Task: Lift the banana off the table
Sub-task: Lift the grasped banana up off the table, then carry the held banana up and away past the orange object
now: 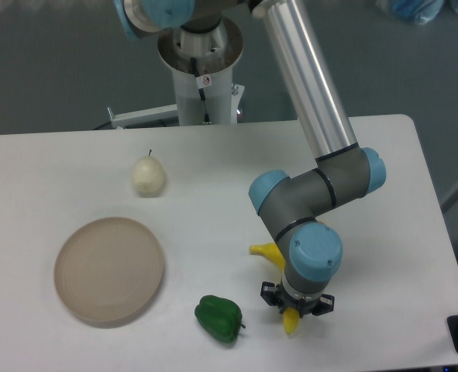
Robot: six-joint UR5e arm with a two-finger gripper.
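Note:
The yellow banana [266, 252] lies on the white table [383, 325] at the front right, mostly hidden under my wrist; only its left end and its lower tip show. My gripper [294, 304] points straight down over the banana's middle, at table height. Its black fingers [269, 291] show on either side of the banana, but my wrist hides how they stand against it. I cannot tell whether they are closed on the fruit.
A green pepper [219, 318] sits just left of the gripper near the front edge. A round tan plate [109, 268] lies at the front left. A pale cream pear [148, 176] stands behind the plate. The arm's base [201, 70] is at the back.

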